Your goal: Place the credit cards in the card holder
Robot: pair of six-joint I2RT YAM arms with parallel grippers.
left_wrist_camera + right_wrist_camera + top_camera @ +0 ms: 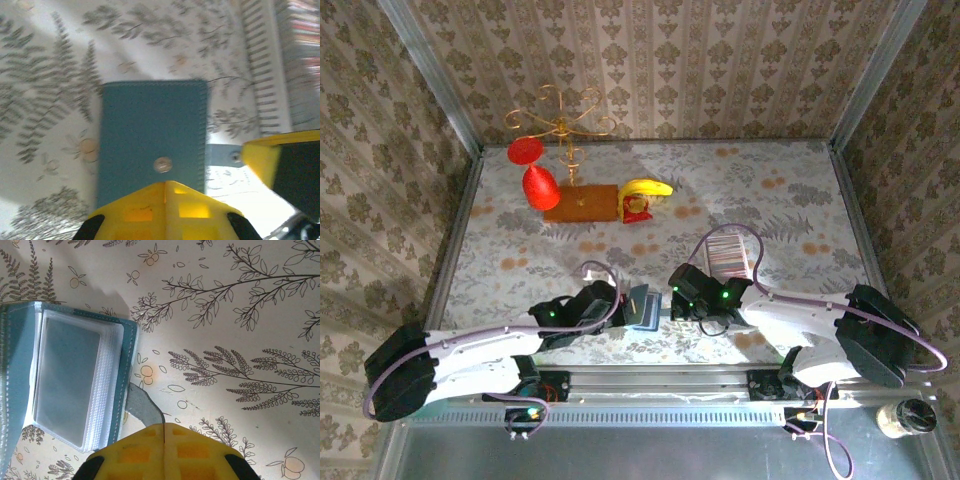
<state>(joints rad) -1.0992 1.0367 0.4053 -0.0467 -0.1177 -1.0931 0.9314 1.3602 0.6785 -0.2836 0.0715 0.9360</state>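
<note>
Near the front edge of the table (790,200), between the two arms, the card holder (642,307) lies spread open. It is teal with a stitched border and a smooth, leather-like skin, rectangular. Inside sits a thick stack of clear plastic sleeves (67,382) with ribbed white edges; the top sleeve is flat, glossy and greyish.

The left gripper (165,187) has its yellow fingers pressed together on the near edge of the outer cover, just below a small round metal stud (162,164). The right gripper (164,429) is pinched tight as well, on the narrow snap tab (142,410) that sticks out from the opposite cover, so the card holder is gripped from both sides.

Just beyond the right gripper, apart from the card holder, a long white tray (260,75) with slotted walls holds the credit cards (728,255). They stand on edge in a tight row and read as fine pale stripes. Farther back on the flowered cloth lies a yellow banana (648,187).
</note>
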